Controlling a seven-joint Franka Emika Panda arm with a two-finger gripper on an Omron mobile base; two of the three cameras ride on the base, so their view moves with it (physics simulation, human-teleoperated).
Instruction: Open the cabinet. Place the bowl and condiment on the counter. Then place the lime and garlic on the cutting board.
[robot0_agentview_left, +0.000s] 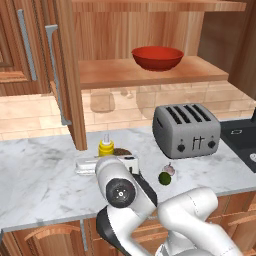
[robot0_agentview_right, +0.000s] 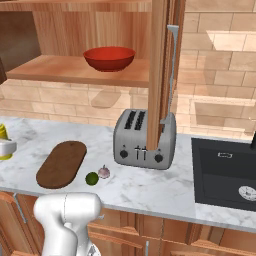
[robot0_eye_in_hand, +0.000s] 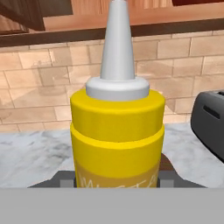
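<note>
1. The gripper (robot0_agentview_left: 107, 161) is pinching the condiment (robot0_agentview_left: 105, 147) low on its yellow body, and the bottle is standing upright on the counter (robot0_agentview_left: 40, 175) or just above it; I cannot tell whether its base is touching the marble.
2. Judging by this, the arm is carrying out the condiment's placement, with the cabinet (robot0_agentview_left: 67, 75) already standing open above the pincer.
3. The bowl (robot0_agentview_left: 157, 57) is waiting on the lower shelf, up and off to the pincer's right, so that transfer is not yet done.
4. The cutting board (robot0_agentview_right: 62, 163) is lying just beyond the pincer, and the lime (robot0_agentview_left: 164, 178) and garlic (robot0_agentview_left: 170, 169) are sitting together on the marble further right, beside the toaster (robot0_agentview_left: 186, 130).
5. Next, the fingers probably need spreading to free the bottle, then lifting clear without tipping it.
</note>
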